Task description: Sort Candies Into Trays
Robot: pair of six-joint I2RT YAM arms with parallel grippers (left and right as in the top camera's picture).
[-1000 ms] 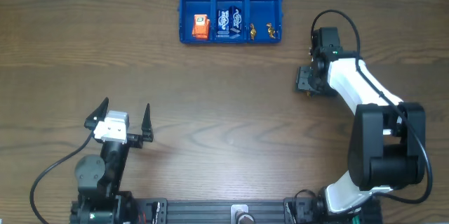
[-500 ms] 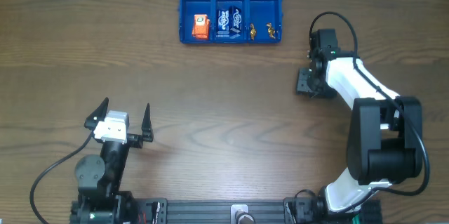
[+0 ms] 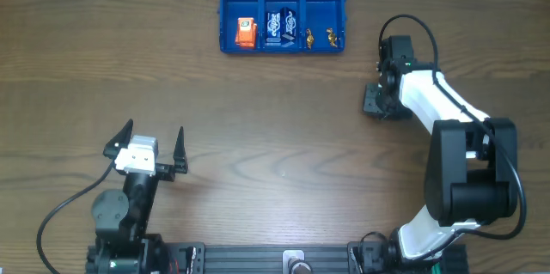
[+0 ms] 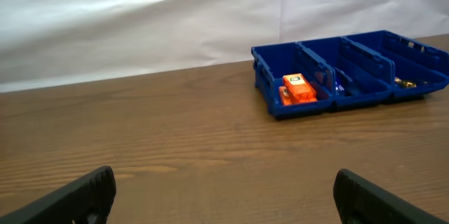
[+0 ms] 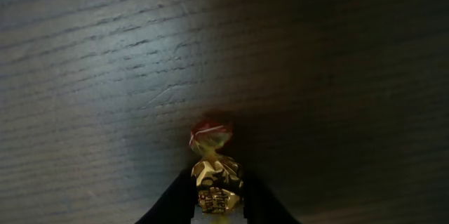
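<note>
The right claw (image 5: 217, 194) is pinching a gold-wrapped candy (image 5: 217, 175) by its body, low over the wooden surface (image 3: 258, 137) and well to the right of the blue tray (image 3: 223, 16). A red tip of the wrapper sticks out past the fingertips, and whether the candy has cleared the wood cannot be told. The tray has three compartments: an orange candy (image 3: 246, 33) in the left one, blue-wrapped candies (image 3: 282, 27) in the middle and gold candies (image 3: 331, 39) in the right one. By colour, the right compartment is probably where this piece belongs. The main risk is the grip. The fingers appear to hold the thick, foil-wrapped body, but the candy could still pivot or slide out during the lift and carry, especially if the arm swings quickly. If it hangs low, the protruding end might catch the tray's near wall and be knocked loose outside. Releasing off-centre could drop it over the divider into the blue-wrapped pile. The left claw (image 3: 155, 125) sits spread wide near its base, far from the tray, so a collision looks unlikely.
</note>
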